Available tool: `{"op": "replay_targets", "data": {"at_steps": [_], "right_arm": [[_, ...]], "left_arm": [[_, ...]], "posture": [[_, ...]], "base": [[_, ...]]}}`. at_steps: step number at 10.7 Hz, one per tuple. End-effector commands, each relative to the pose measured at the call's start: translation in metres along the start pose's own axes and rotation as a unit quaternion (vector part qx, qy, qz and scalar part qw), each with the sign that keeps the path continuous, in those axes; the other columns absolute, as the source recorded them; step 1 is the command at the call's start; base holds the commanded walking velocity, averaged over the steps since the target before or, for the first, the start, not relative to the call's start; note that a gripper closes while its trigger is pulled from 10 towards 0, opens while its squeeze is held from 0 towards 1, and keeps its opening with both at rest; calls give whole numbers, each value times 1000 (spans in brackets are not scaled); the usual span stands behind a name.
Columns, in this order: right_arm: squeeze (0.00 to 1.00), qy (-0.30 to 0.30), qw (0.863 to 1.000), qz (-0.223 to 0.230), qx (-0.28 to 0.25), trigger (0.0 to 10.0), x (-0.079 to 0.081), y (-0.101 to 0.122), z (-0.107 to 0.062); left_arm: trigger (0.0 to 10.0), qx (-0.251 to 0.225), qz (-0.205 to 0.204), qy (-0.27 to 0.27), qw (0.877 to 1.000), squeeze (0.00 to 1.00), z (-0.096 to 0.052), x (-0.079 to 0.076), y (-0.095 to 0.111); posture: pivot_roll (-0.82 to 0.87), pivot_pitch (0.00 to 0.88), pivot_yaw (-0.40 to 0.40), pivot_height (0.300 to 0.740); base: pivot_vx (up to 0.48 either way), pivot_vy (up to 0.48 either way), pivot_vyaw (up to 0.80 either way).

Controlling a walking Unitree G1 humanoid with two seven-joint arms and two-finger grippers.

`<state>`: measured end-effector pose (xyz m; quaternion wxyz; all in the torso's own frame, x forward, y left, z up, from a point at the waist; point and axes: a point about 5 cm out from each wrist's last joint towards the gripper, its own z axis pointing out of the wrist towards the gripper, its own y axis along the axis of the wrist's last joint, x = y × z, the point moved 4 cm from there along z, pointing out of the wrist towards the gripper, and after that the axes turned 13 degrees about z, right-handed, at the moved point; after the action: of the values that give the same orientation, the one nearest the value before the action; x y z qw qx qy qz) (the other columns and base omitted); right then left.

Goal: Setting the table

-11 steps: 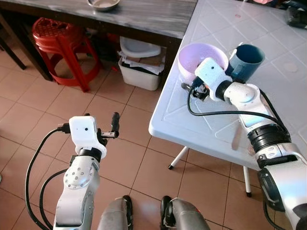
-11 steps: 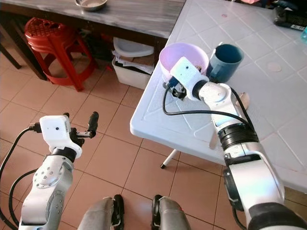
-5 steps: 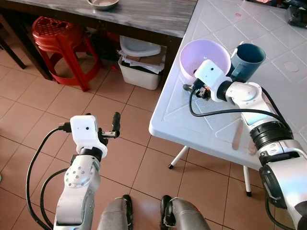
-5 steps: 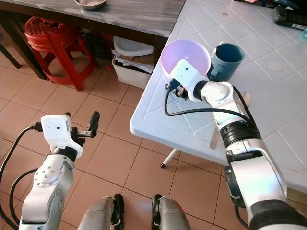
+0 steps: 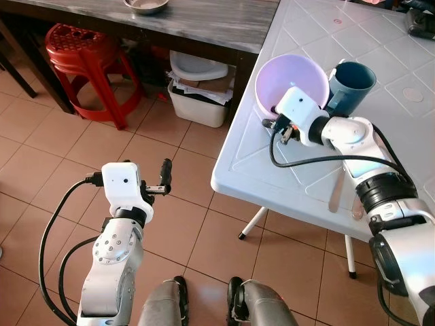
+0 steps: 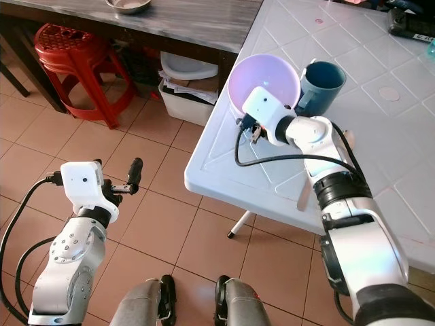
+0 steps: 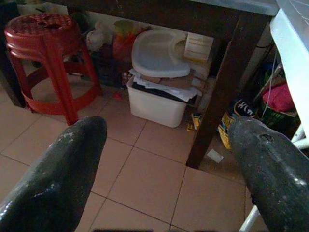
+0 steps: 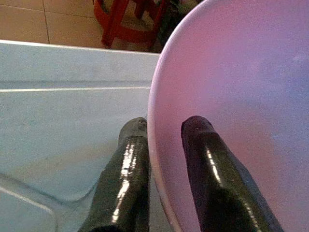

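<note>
A lilac plastic bowl (image 5: 289, 78) stands tilted near the left edge of the white plastic table (image 5: 299, 170), its opening turned toward me. My right gripper (image 8: 164, 125) is shut on the bowl's near rim, one finger inside (image 8: 212, 164) and one outside (image 8: 126, 174). A dark blue cup (image 5: 350, 85) stands upright just right of the bowl, touching it or nearly so. My left gripper (image 5: 145, 173) hangs open over the floor tiles, holding nothing.
A pale utensil (image 5: 336, 193) lies on the table by my right forearm. Beyond the left edge are a dark wooden table (image 5: 170, 20) with a metal bowl (image 5: 146, 5), a red stool (image 5: 81, 61) and a white bin (image 5: 197, 102).
The right gripper has lowered slightly at the bowl's near rim, and the bowl is still tilted toward me. The left arm has barely moved.
</note>
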<state>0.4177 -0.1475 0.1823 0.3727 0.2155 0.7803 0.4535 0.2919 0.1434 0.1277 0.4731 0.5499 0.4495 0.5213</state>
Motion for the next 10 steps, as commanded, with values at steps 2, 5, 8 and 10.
{"op": "replay_targets", "data": {"at_steps": [2, 5, 8, 10], "right_arm": [[0, 9, 1000, -8, 15, 0, 3, -11, -2], [0, 1, 1000, -25, 12, 0, 2, -11, -6], [0, -19, 999, -41, 4, 0, 4, -18, -11], [0, -42, 998, -29, -21, 0, 6, -15, -13]], "left_arm": [[10000, 11, 4, -6, 1000, 0, -1, 0, -5], [10000, 16, 17, 21, 1000, 0, -2, 10, -7], [10000, 17, 15, 31, 999, 0, -2, 14, -9], [10000, 18, 13, 37, 999, 0, -2, 15, -11]], "posture": [[7, 218, -1, 740], [1, 218, -5, 740], [-9, 214, -10, 740], [-20, 213, -16, 740]], "base": [[0, 0, 0], [0, 0, 0], [0, 0, 0], [0, 443, 0]]}}
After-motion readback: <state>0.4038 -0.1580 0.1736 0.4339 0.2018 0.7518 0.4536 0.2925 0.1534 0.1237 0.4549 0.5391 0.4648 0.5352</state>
